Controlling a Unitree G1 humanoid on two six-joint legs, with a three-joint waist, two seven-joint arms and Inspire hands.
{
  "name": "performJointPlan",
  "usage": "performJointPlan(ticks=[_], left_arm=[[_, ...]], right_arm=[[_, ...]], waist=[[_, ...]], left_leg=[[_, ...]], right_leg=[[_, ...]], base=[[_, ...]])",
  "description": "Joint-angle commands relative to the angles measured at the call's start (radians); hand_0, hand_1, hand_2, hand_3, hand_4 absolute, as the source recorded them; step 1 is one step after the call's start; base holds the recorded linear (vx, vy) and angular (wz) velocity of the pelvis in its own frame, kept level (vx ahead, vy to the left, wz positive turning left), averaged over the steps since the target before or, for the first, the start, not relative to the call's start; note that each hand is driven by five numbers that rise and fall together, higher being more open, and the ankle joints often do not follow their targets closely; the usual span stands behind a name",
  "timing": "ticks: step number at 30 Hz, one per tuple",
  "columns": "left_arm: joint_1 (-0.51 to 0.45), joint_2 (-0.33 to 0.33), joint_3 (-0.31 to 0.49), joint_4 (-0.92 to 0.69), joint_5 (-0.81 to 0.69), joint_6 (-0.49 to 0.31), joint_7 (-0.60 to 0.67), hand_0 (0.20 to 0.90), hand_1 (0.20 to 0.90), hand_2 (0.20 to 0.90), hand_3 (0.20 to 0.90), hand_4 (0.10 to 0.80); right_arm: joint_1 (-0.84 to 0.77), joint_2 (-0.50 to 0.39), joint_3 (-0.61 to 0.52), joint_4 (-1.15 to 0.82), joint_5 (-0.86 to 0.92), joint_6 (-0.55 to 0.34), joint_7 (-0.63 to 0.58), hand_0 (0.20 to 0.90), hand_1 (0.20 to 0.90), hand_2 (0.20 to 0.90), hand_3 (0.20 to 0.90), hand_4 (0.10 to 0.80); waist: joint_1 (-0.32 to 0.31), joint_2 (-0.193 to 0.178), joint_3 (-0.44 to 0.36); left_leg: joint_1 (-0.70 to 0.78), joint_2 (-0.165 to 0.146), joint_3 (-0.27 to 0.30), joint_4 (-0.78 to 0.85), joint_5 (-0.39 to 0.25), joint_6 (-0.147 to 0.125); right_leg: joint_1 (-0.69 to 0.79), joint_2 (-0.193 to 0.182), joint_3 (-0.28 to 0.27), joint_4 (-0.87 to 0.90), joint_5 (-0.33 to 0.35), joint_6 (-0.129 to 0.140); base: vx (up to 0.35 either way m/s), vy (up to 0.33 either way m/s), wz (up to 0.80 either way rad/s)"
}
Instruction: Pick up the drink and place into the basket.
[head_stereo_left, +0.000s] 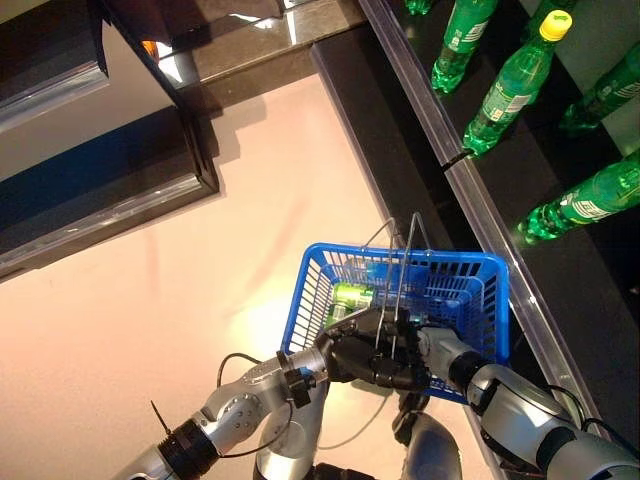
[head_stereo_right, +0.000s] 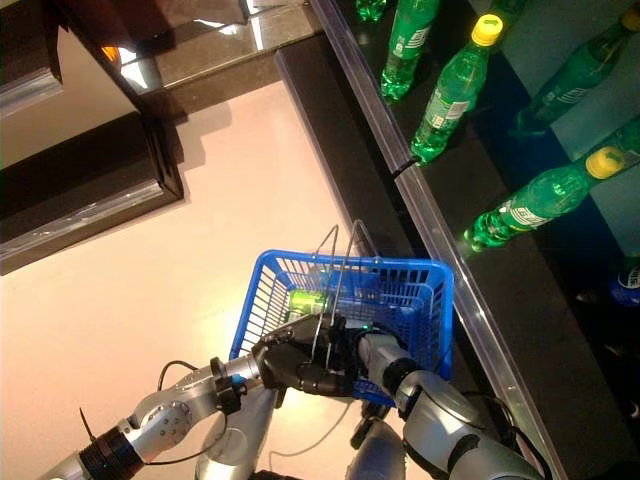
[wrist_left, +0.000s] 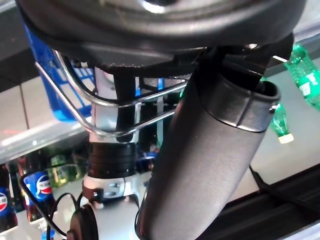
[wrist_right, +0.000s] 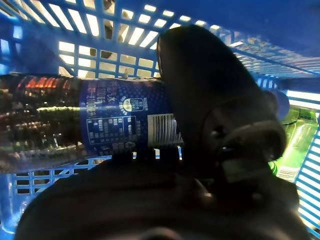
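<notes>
My left hand (head_stereo_left: 365, 355) is shut on the thin wire handles (head_stereo_left: 405, 250) of the blue basket (head_stereo_left: 450, 256) and holds it raised in front of me. The handles also show in the left wrist view (wrist_left: 100, 102). My right hand (head_stereo_left: 430, 345) reaches down into the basket. In the right wrist view its thumb (wrist_right: 210, 100) curls over a dark drink bottle with a blue label (wrist_right: 100, 120), which lies on its side against the basket's floor. A green drink (head_stereo_left: 352, 295) lies in the basket beside it.
A dark shelf with a metal front rail (head_stereo_left: 480, 200) runs along the right, with green bottles (head_stereo_left: 510, 85) standing on it. Dark bottles with blue labels (wrist_left: 35, 185) stand on a shelf too. Dark furniture (head_stereo_left: 100, 190) stands at the far left across the pale floor.
</notes>
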Motion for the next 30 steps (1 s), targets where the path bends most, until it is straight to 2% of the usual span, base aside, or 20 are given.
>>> performJointPlan(ticks=[1,11,14,15,18,19,22,30], left_arm=[[-0.138,-0.181,0.054,-0.453,-0.115,-0.183,-0.162,0.300,0.300,0.300,0.200,0.100],[-0.122,-0.170,0.126,-0.461,-0.143,-0.202,-0.139,0.300,0.300,0.300,0.200,0.100],[-0.096,-0.168,0.168,-0.458,-0.163,-0.209,-0.126,0.300,0.300,0.300,0.200,0.100],[-0.077,-0.168,0.196,-0.453,-0.172,-0.210,-0.127,0.300,0.300,0.300,0.200,0.100],[-0.049,-0.166,0.233,-0.445,-0.168,-0.222,-0.133,0.300,0.300,0.300,0.200,0.100],[-0.026,-0.165,0.261,-0.437,-0.156,-0.229,-0.148,0.300,0.300,0.300,0.200,0.100],[0.007,-0.160,0.294,-0.437,-0.148,-0.234,-0.165,0.300,0.300,0.300,0.200,0.100],[0.032,-0.152,0.331,-0.431,-0.163,-0.229,-0.170,0.300,0.300,0.300,0.200,0.100]], right_arm=[[-0.124,-0.027,-0.014,0.016,0.016,-0.035,-0.057,0.900,0.900,0.900,0.900,0.800],[-0.103,-0.067,-0.082,-0.045,0.095,-0.089,-0.161,0.900,0.900,0.900,0.900,0.800],[-0.086,-0.101,-0.143,-0.163,0.157,-0.088,-0.256,0.900,0.900,0.900,0.900,0.800],[-0.065,-0.124,-0.175,-0.258,0.155,-0.075,-0.304,0.900,0.900,0.900,0.900,0.800],[-0.023,-0.154,-0.214,-0.413,0.136,-0.029,-0.343,0.900,0.900,0.900,0.900,0.800],[0.014,-0.181,-0.241,-0.535,0.100,0.012,-0.352,0.900,0.900,0.900,0.900,0.800],[0.065,-0.214,-0.293,-0.660,0.048,0.024,-0.378,0.900,0.900,0.900,0.900,0.800],[0.112,-0.251,-0.382,-0.804,0.014,0.014,-0.412,0.900,0.900,0.900,0.900,0.800]], waist=[[-0.022,0.027,-0.019],[-0.037,0.026,-0.019],[-0.048,0.021,-0.020],[-0.056,0.017,-0.020],[-0.070,0.010,-0.020],[-0.081,0.005,-0.020],[-0.094,-0.001,-0.020],[-0.106,-0.008,-0.029]], left_leg=[[-0.072,0.028,-0.049,0.076,-0.020,-0.062],[-0.030,0.023,-0.041,0.046,-0.014,-0.054],[-0.007,0.023,-0.039,0.037,-0.014,-0.055],[0.000,0.024,-0.037,0.035,-0.015,-0.056],[0.012,0.026,-0.033,0.030,-0.016,-0.056],[0.022,0.029,-0.029,0.025,-0.017,-0.057],[0.042,0.032,-0.021,0.017,-0.018,-0.055],[0.074,0.034,-0.014,0.008,-0.025,-0.055]], right_leg=[[-0.102,0.009,0.036,-0.071,0.213,-0.005],[-0.088,0.011,0.051,-0.073,0.208,-0.013],[-0.075,0.013,0.057,-0.074,0.204,-0.014],[-0.073,0.014,0.061,-0.072,0.202,-0.015],[-0.069,0.018,0.068,-0.071,0.199,-0.015],[-0.062,0.022,0.074,-0.074,0.197,-0.016],[-0.050,0.027,0.083,-0.077,0.194,-0.016],[-0.022,0.032,0.089,-0.087,0.188,-0.014]], base=[[-0.025,0.032,-0.03],[-0.018,0.045,-0.03],[0.009,0.063,-0.04],[-0.001,0.053,-0.07],[-0.001,0.061,-0.16],[0.008,0.043,-0.05],[0.015,0.044,-0.05],[0.005,0.013,-0.06]])
